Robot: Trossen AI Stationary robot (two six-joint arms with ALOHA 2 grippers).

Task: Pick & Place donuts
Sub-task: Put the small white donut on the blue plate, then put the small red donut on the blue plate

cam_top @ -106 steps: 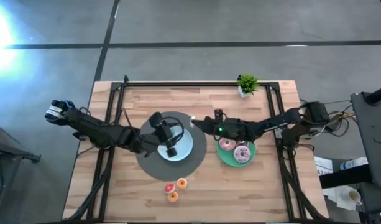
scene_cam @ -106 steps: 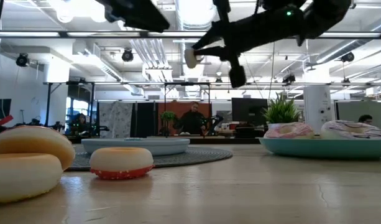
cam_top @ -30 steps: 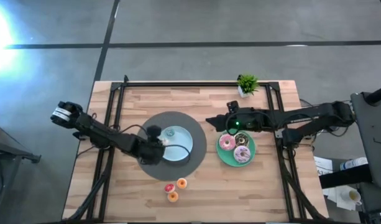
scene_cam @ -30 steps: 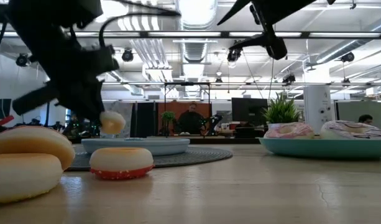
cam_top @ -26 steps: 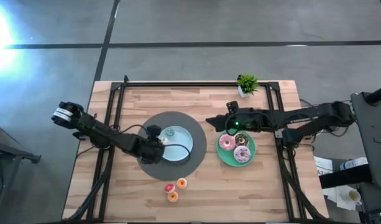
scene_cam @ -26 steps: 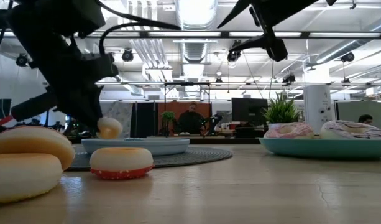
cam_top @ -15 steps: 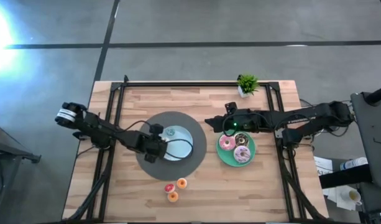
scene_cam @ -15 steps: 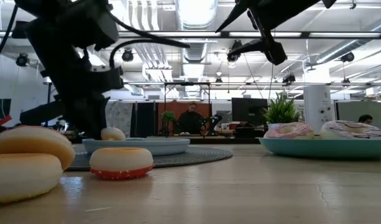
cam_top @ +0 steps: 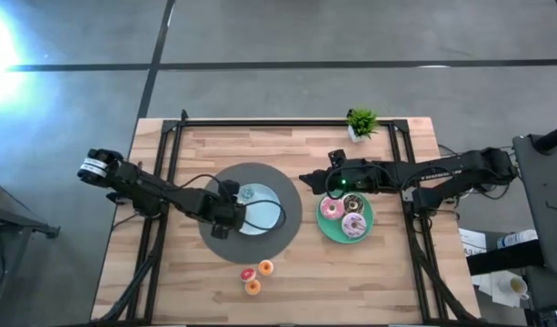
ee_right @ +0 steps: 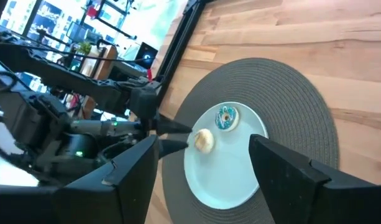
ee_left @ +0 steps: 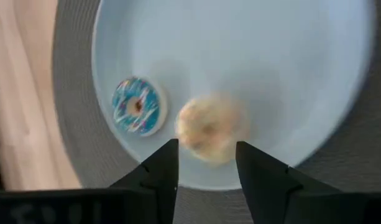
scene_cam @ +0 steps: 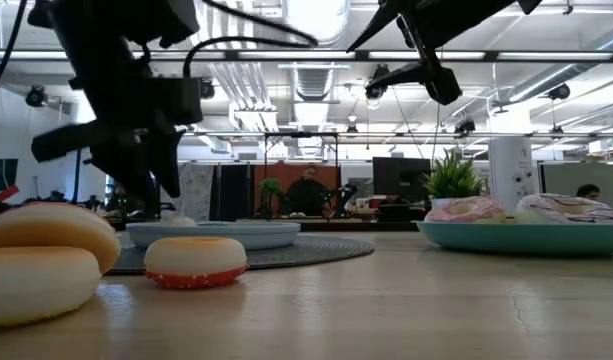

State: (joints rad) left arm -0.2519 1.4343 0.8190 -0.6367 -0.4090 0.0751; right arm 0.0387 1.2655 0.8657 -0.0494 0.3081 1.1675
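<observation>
Left gripper [ee_left: 206, 163] hovers over the light-blue plate [ee_left: 289, 74], jaws apart, holding nothing. A pale mini donut [ee_left: 210, 127] lies on the plate beside the blue mini donut [ee_left: 137, 106]. Right gripper [cam_top: 307, 177] waits above the desk [cam_top: 396, 282], jaws spread, empty.

The bench [cam_top: 287, 277] is showing pale wood planks with visible grain and a smooth, softly shining finish, edged by a black metal frame [cam_top: 287, 122]. The round grey mat [ee_right: 305, 112] is looking woven, its ridged rings giving it a rough texture. On it, the light-blue plate [ee_left: 252, 56] is reading as smooth with a soft sheen. The blue mini donut [ee_left: 137, 106] is looking glossy on top, while the pale mini donut [ee_left: 210, 127] beside it is appearing matt. The left claw [ee_left: 206, 168] fingers are looking like matt black plastic. The green plate [scene_cam: 526, 237] is appearing smooth and slightly shiny.
</observation>
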